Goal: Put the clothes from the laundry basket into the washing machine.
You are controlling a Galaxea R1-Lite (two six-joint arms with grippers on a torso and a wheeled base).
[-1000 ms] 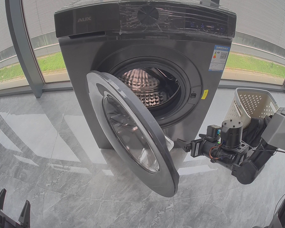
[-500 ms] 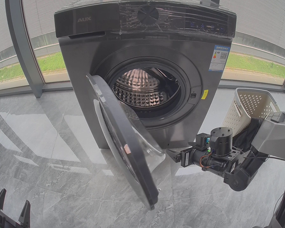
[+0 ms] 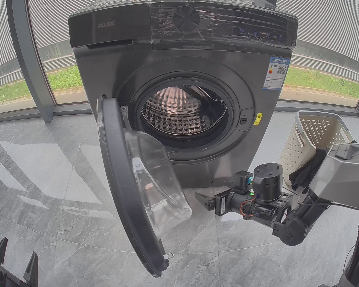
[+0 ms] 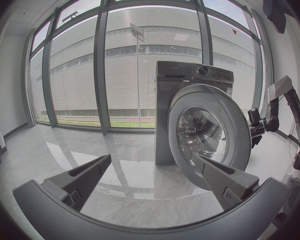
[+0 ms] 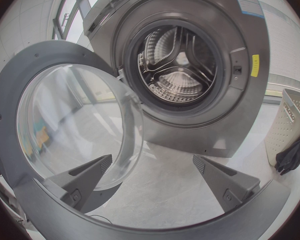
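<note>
The grey washing machine [image 3: 179, 60] stands ahead with its round door [image 3: 123, 180] swung open to the left, baring the steel drum [image 3: 183, 108]. A white laundry basket [image 3: 319, 132] sits on the floor to the machine's right, and a dark garment [image 3: 307, 172] hangs over its near rim. My right gripper [image 3: 201, 200] hovers low before the machine's lower right front, open and holding nothing. The right wrist view looks past that gripper [image 5: 152, 160] at the door [image 5: 70, 117], drum [image 5: 178, 64], basket [image 5: 286, 124] and garment [image 5: 295, 154]. My left gripper [image 3: 14, 258] is low at the near left, open.
Glossy grey marble floor [image 3: 48, 188] spreads around the machine. Tall windows with dark frames [image 3: 24, 52] stand behind it. The open door [image 4: 210, 130] juts out over the floor in front of the machine, with the right gripper [image 4: 255, 130] beyond its edge.
The door has swung wider open toward the left. My right gripper has moved left and toward me. The left gripper has stayed put.
</note>
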